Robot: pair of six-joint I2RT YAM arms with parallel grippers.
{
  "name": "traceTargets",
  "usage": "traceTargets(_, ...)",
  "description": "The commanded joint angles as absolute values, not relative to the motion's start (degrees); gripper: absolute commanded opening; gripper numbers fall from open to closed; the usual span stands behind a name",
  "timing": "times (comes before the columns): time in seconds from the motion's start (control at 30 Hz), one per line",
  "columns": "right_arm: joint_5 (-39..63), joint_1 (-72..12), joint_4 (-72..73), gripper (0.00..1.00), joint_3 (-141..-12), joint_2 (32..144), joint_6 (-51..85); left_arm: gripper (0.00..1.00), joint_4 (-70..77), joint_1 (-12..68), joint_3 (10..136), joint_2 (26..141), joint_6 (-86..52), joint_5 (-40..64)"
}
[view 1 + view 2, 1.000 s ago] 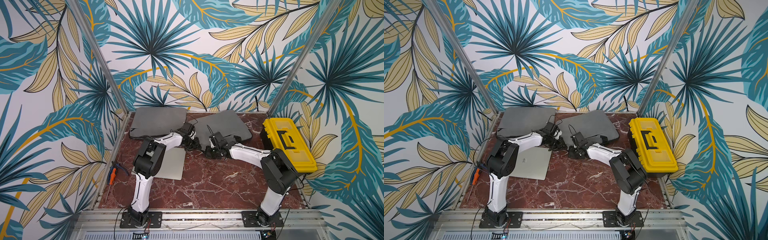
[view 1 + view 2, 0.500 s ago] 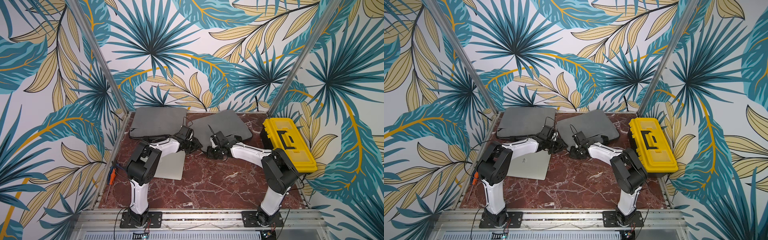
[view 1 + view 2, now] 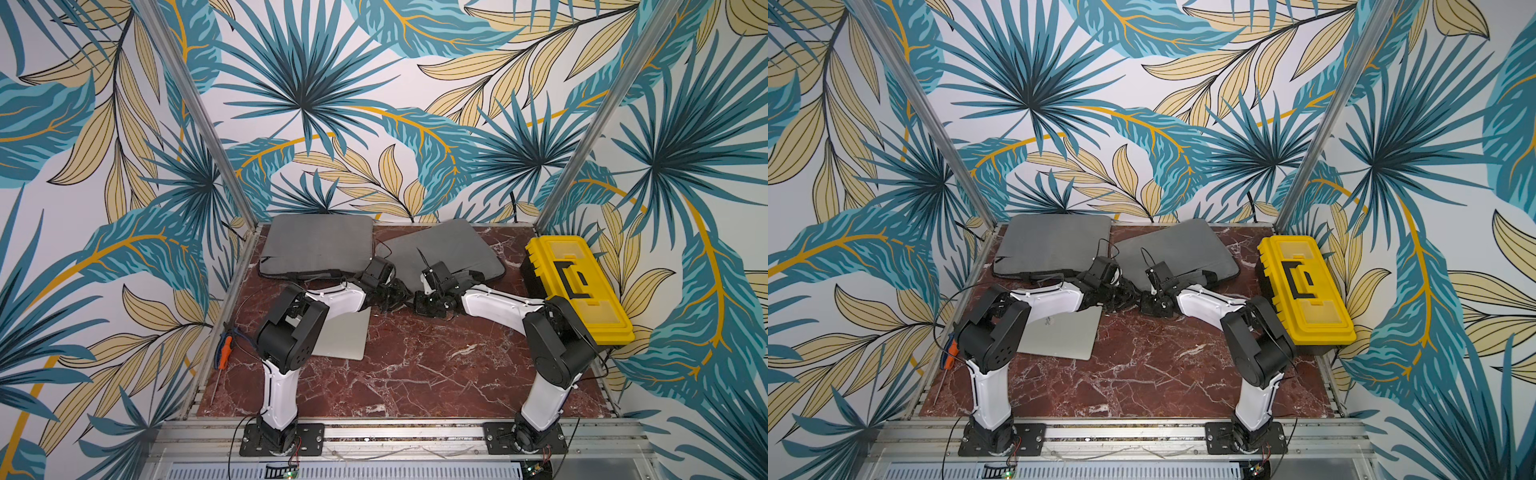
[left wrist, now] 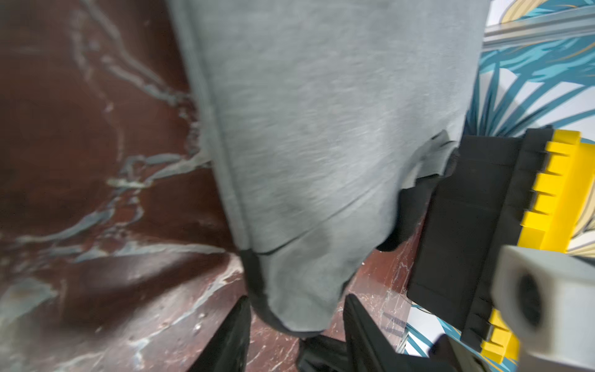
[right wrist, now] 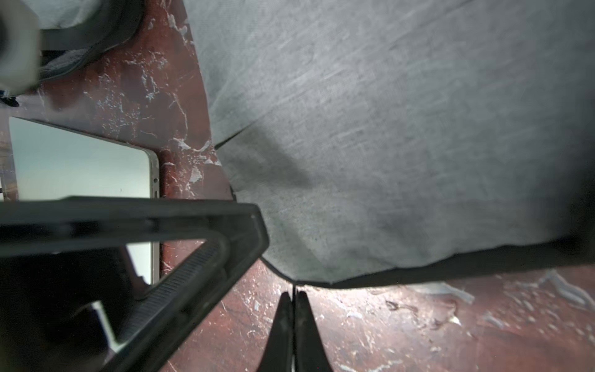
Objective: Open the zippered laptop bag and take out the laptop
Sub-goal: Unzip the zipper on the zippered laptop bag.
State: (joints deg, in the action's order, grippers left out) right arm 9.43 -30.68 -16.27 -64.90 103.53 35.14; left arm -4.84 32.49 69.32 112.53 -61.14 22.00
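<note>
Grey felt is filling most of both wrist views: the laptop bag [image 3: 446, 253] is lying flat and angled at the back of the desk [image 3: 415, 374], with one near corner pointing between the two arms. A second grey sleeve [image 3: 316, 241] is crowding it on the left, lying square against the back wall. On the right, a yellow toolbox [image 3: 582, 307] with a black handle is sitting at the desk's edge, just beside the bag. A silver laptop [image 3: 1059, 336] is lying closed on the bare desk in front of the second sleeve, outside both bags, and the left arm is reaching over its far edge. An orange-handled screwdriver [image 3: 224, 353] is resting at the left rim.

The left gripper [image 4: 296, 325] is standing open, its black fingers [image 4: 231, 338] straddling the bag's rounded corner; whether they are touching the fabric is unclear. The right gripper [image 5: 293, 299] is pressed fully closed, its tips meeting right at the bag's dark zipper edge. Whether anything is pinched between them I cannot tell.

Red-brown marble with white veins is covering the desk, and wallpaper [image 3: 299, 104] of teal and tan leaves is wrapping the walls behind aluminium posts.
</note>
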Motion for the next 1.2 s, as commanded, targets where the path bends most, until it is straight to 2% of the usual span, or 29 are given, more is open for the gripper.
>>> traceTargets(0.0,9.9,-30.3,-14.5,0.00,-64.9,103.3,35.6,0.49,-4.0,32.7,66.2,111.8,-62.6,20.1)
traceTargets(0.37,11.3,-30.3,-13.0,0.00,-63.0,102.1,36.6,0.51,0.2,32.6,67.2,113.9,-65.1,21.5)
traceTargets(0.5,11.9,-30.3,-10.7,0.00,-63.0,102.1,37.2,0.46,1.3,32.8,67.5,115.2,-66.0,23.1)
traceTargets(0.77,12.7,-30.3,-10.3,0.00,-64.2,102.1,37.2,0.33,1.4,33.0,67.4,115.6,-66.3,23.5)
traceTargets(1.07,10.0,-30.3,-17.5,0.00,-63.8,101.1,34.3,0.04,1.4,32.8,68.1,115.7,-66.5,21.7)
traceTargets(1.17,7.4,-30.2,-22.0,0.00,-64.4,100.9,32.0,0.00,1.4,32.6,68.1,115.1,-66.2,21.1)
